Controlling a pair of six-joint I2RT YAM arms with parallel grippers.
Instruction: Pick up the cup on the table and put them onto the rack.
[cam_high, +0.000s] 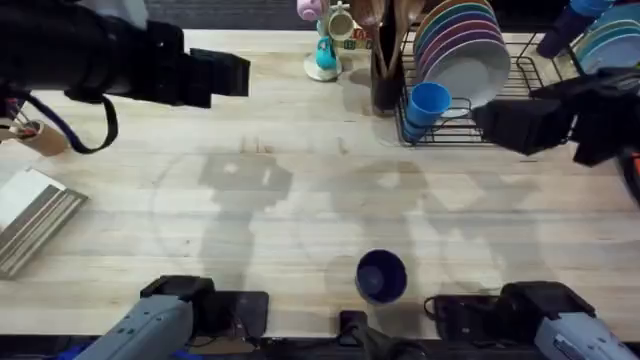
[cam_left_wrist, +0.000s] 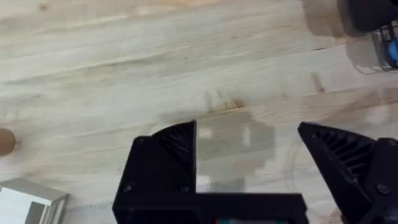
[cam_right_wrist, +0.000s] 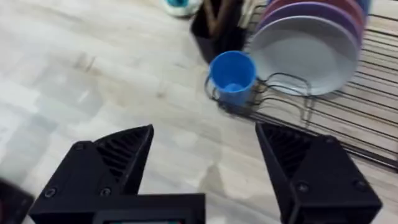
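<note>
My left gripper (cam_left_wrist: 249, 162) has its jaws spread wide with nothing between them, just bare table (cam_left_wrist: 124, 74) below; in the overhead frame that arm sits at the upper left, well apart from both cups. My right gripper (cam_right_wrist: 205, 168) is also spread wide and holds nothing. In the right wrist view the light blue cup (cam_right_wrist: 232, 74) stands upright above the gap between the jaws, apart from them, seated at the front edge of the rack (cam_right_wrist: 348, 124) just beside the grey plate (cam_right_wrist: 305, 56). In the overhead frame I see that cup (cam_high: 429, 103) at the rack's (cam_high: 520, 75) left front corner, upper right of centre, next to the dark utensil holder (cam_high: 385, 80). The navy cup (cam_high: 381, 275) stands on the table at bottom centre, mouth up, well apart from either gripper.
</note>
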